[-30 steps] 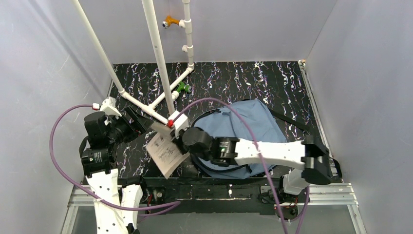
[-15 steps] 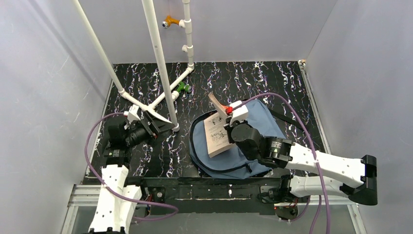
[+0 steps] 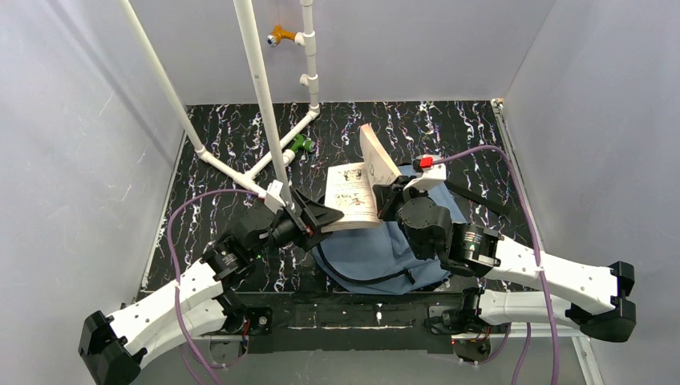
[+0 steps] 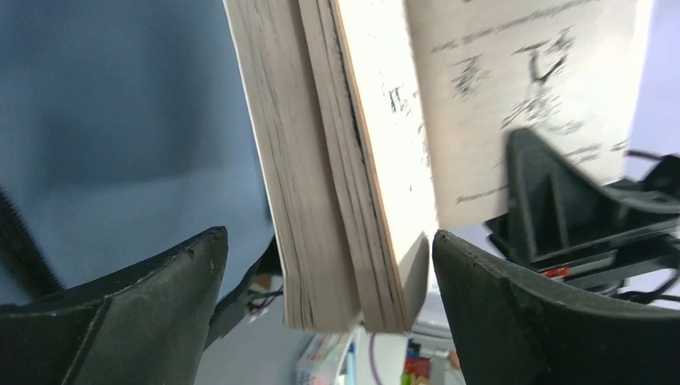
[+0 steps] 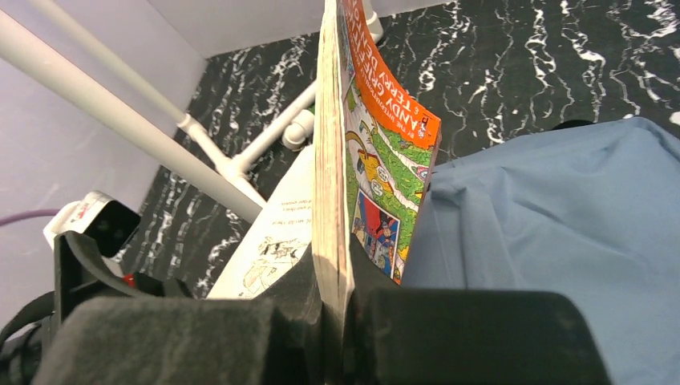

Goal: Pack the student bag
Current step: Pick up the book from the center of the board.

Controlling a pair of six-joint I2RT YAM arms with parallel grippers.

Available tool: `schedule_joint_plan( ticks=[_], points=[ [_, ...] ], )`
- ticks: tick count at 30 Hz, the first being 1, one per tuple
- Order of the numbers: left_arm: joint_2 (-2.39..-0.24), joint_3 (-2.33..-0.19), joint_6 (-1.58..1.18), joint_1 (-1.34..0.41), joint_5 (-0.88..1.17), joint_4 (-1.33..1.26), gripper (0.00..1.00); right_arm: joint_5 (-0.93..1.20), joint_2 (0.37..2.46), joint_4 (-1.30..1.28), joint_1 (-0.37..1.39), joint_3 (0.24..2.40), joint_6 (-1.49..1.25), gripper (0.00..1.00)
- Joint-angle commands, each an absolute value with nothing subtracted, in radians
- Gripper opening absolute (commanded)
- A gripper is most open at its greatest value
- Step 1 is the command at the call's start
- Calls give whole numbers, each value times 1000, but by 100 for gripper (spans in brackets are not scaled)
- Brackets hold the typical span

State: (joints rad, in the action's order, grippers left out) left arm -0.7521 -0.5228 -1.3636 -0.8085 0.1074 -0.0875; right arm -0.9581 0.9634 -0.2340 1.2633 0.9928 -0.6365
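Observation:
The student bag [image 3: 377,250] lies blue and slumped at the table's near middle, also visible in the left wrist view [image 4: 120,120] and the right wrist view [image 5: 561,224]. A paperback book [image 3: 353,192] hangs splayed open above the bag's left side. My right gripper [image 3: 385,192] is shut on the upright half with the colourful orange-and-green cover [image 5: 377,152], pinching it at the lower edge [image 5: 333,269]. My left gripper [image 3: 325,215] is open, its jaws [image 4: 329,235] standing either side of the book's page edges [image 4: 321,160] without touching them.
A white pipe frame [image 3: 261,88] slants across the table's left and back, with a green clip [image 3: 301,144] at its foot and an orange fitting [image 3: 278,35] high on the rear pipe. Grey walls enclose the black marbled table [image 3: 449,128]. A black bag strap [image 3: 473,196] trails right.
My right arm has carried the book rightward and back over the bag, where it still hangs open. My left arm has swung in from the left, its jaws opening wider around the book's pages.

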Motion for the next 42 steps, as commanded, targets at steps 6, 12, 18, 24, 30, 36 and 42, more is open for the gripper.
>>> schedule_joint_plan(
  ticks=[6,12,18,24,30,36,42],
  points=[
    [-834,-510,-1492,-816,98,-368,97,-968,922,-61,1262,1044,-729,1],
    [-764,-484,-1444,-816,61,-401,74,-933,899,-86,1262,1004,-728,1],
    [-750,-444,-1439,-816,56,-424,47,-829,899,-107,1262,983,-654,1],
    [-826,-455,-1389,-816,121,-492,20,-621,963,-106,1262,1025,-494,19],
    [-803,-418,-1348,-814,138,-525,0,-404,1005,-262,1262,1154,-281,98],
    [-717,-370,-1296,-778,181,-541,0,-448,975,-393,1254,1241,-229,98],
    [-691,-394,-1240,-721,339,-551,0,-380,1042,-512,1126,1296,-321,98]
  ],
)
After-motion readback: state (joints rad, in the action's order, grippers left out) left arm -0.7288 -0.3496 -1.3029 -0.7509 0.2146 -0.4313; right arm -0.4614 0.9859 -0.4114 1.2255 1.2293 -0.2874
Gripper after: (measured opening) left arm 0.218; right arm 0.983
